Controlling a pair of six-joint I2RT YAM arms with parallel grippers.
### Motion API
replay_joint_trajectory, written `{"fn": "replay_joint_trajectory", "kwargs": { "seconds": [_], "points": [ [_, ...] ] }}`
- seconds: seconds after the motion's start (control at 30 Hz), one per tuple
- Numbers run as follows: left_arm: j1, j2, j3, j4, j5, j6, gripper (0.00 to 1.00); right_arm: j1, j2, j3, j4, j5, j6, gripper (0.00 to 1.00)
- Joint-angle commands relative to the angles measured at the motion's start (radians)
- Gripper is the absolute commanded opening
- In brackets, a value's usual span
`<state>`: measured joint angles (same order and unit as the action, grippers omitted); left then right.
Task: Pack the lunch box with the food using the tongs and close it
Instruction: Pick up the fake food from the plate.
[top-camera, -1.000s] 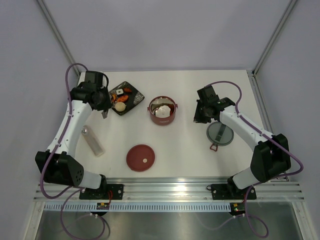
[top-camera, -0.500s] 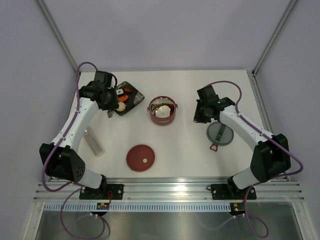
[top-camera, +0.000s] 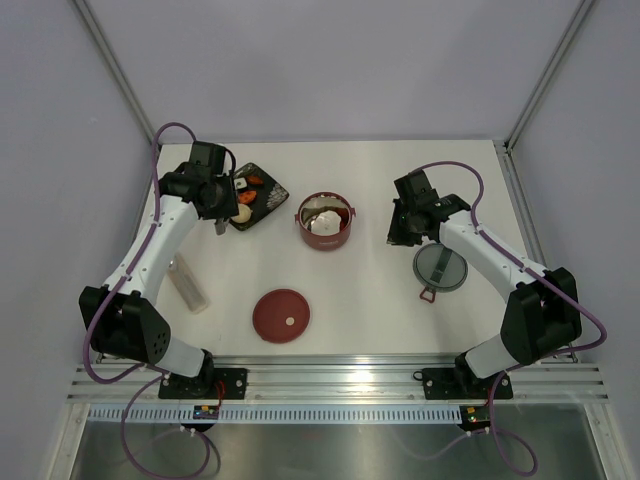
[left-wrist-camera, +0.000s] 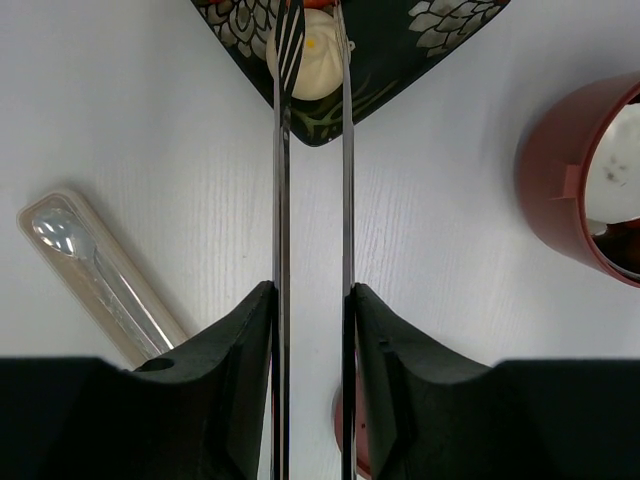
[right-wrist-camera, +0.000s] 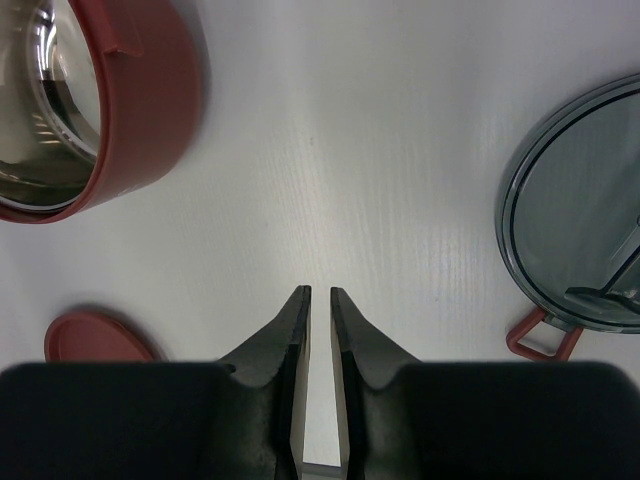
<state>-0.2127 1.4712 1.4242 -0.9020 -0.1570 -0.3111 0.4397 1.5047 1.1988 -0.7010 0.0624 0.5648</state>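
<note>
My left gripper holds the silver tongs, one thin arm against each finger. The tongs' tips straddle a pale beige round lump of food on the black patterned tray. Orange-red bits lie beside the lump on that tray. The dark-red lunch box stands open mid-table with a white piece inside. Right of it my right gripper hovers over bare table, its jaws a narrow slit apart and holding nothing.
A dark-red round lid lies near the front. A grey lid with a red loop lies under the right arm. A clear case with a spoon lies at the left.
The left arm moved slightly right, and the tongs' arms have spread wider. The right arm has not moved.
</note>
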Motion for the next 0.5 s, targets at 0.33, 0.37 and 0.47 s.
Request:
{"fn": "replay_joint_trajectory", "kwargs": {
  "seconds": [0.33, 0.37, 0.47],
  "points": [
    [-0.01, 0.009, -0.016, 0.069, -0.042, 0.02, 0.45, 0.008, 0.0, 0.031, 0.001, 0.011, -0.006, 0.2],
    [-0.011, 0.012, -0.015, 0.069, -0.044, 0.021, 0.45, 0.01, 0.0, 0.033, 0.0, 0.011, -0.006, 0.21],
    [-0.011, 0.02, -0.019, 0.071, -0.047, 0.02, 0.45, 0.01, 0.002, 0.03, 0.001, 0.013, -0.008, 0.21]
  ]
}}
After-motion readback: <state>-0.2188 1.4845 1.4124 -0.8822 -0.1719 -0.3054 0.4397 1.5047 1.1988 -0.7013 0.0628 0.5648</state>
